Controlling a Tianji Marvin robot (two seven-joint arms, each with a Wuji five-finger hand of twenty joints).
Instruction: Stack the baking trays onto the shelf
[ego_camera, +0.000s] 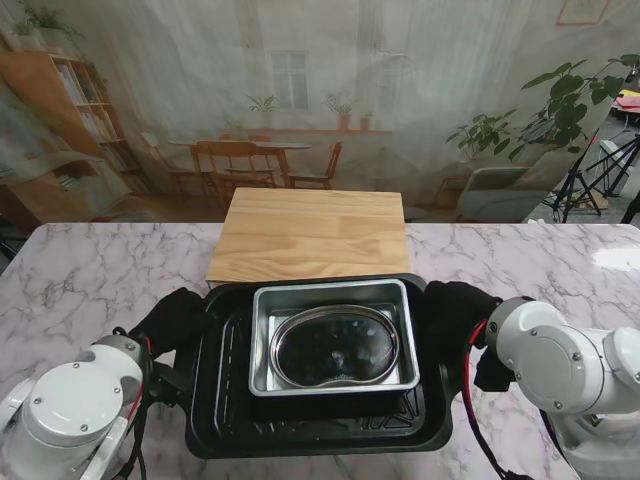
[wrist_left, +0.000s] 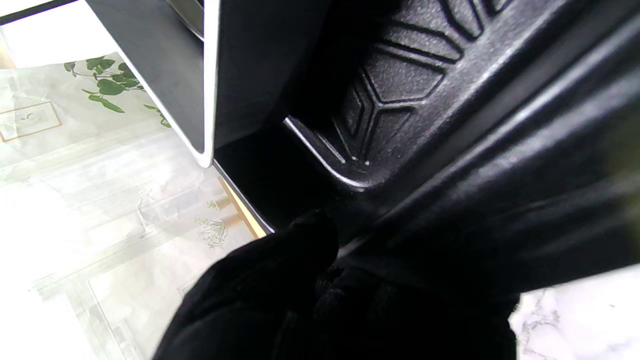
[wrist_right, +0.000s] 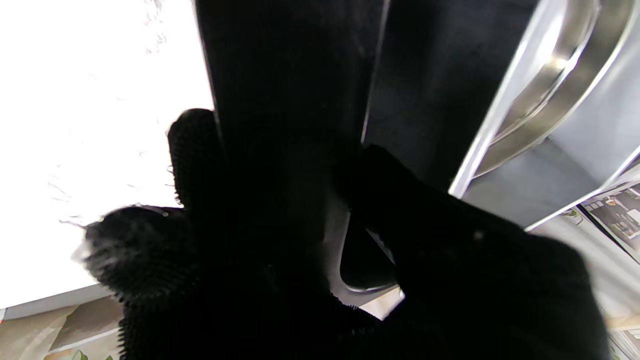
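Note:
A large black baking tray (ego_camera: 220, 400) is held near me, its far rim at the wooden shelf board (ego_camera: 312, 232). Inside it rests a rectangular silver tray (ego_camera: 262, 345), which holds an oval metal pan (ego_camera: 335, 345). My left hand (ego_camera: 178, 318), in a black glove, grips the black tray's left rim; the left wrist view shows a gloved finger (wrist_left: 280, 265) against the black tray (wrist_left: 400, 85). My right hand (ego_camera: 455, 310) clasps the right rim, with gloved fingers (wrist_right: 200, 155) on both sides of the black tray's edge (wrist_right: 285, 100) and the silver tray (wrist_right: 575, 165) beyond.
The board stands on a white marble table (ego_camera: 90, 280), and the trays are held above the table. Behind the table hangs a printed backdrop of a room. A plant (ego_camera: 560, 110) and tripod legs (ego_camera: 600, 170) stand at the far right.

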